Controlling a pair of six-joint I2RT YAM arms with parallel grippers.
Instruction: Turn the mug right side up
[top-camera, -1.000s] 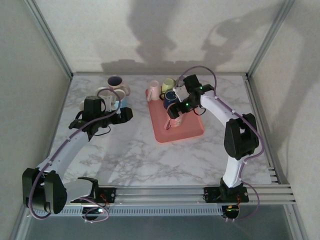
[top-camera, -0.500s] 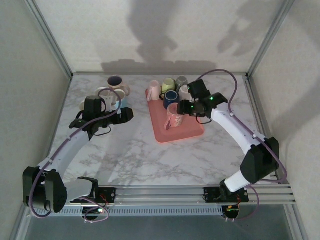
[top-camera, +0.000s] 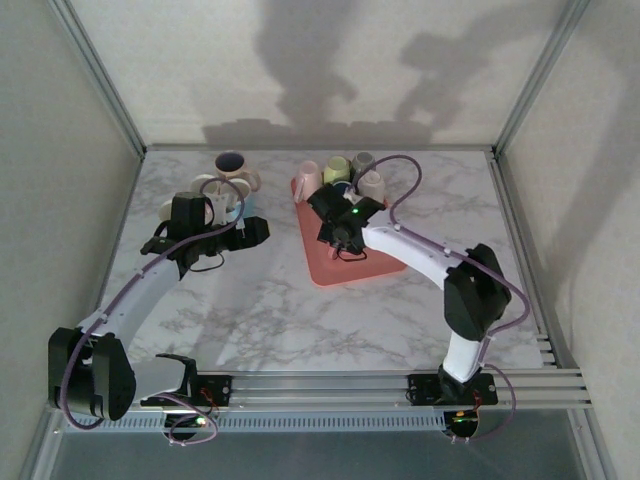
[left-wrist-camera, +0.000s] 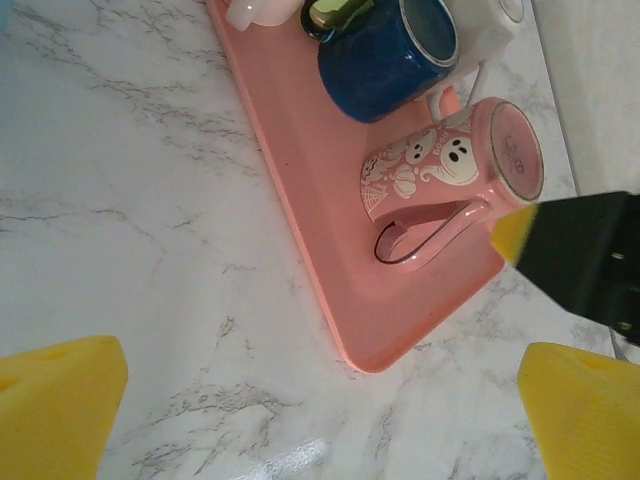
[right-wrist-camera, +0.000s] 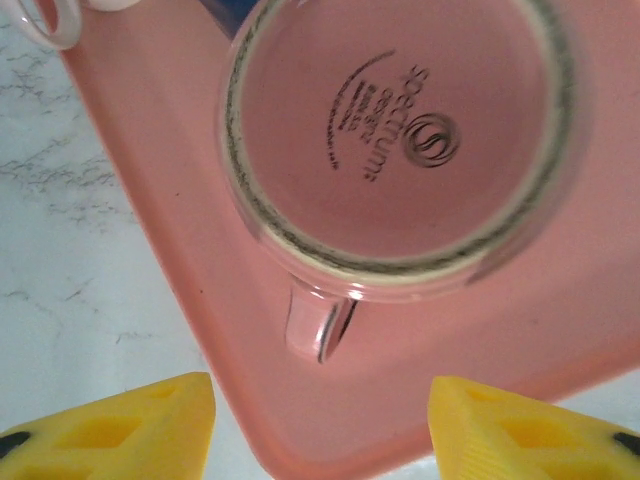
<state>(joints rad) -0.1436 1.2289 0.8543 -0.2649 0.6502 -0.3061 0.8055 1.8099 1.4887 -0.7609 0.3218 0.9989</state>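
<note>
Hovering above the upside-down pink mug (right-wrist-camera: 400, 140), the right claw (right-wrist-camera: 320, 405), half-open and empty, should straddle the handle (right-wrist-camera: 318, 325) squarely before closing.

Left gripper (left-wrist-camera: 320, 400) jaws wide; right gripper (right-wrist-camera: 320, 425) jaws apart.
</note>
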